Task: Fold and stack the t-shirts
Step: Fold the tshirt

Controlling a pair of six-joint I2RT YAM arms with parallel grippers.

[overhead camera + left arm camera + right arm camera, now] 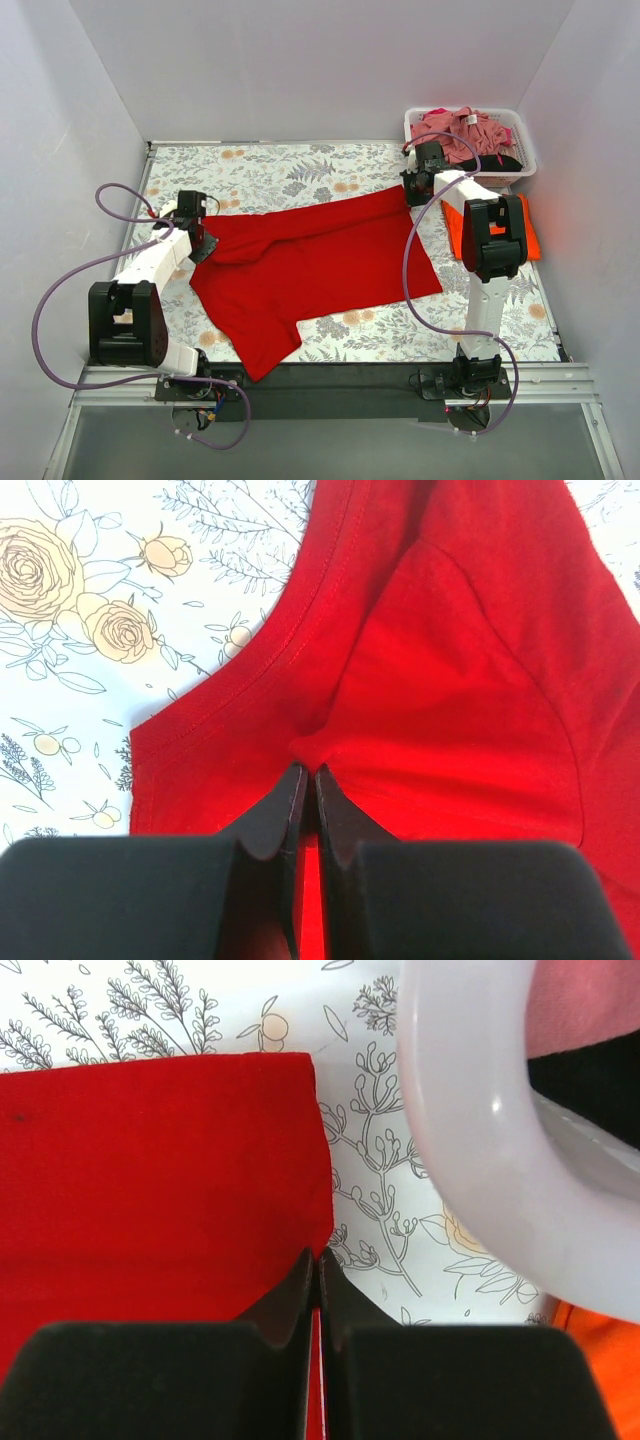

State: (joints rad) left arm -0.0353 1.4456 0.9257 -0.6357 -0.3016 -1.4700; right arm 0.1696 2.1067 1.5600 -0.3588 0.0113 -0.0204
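Note:
A bright red t-shirt [315, 262] lies spread across the floral cloth, collar end to the left. My left gripper [203, 243] is shut on its left end near the neckline; in the left wrist view the fingertips [310, 775] pinch a raised fold of red cloth [450, 680]. My right gripper [412, 190] is shut on the shirt's far right hem corner [200, 1170], fingertips [319, 1258] at the cloth edge. A bright orange t-shirt [528, 235] lies folded under the right arm. Dusty pink [462, 128] and black [495, 160] tees lie in the basket.
A white lattice basket [517, 128] stands at the back right; its rim [470, 1130] is close to my right gripper. The floral table cloth [280, 165] covers the table between grey walls. Purple cables loop from both arms.

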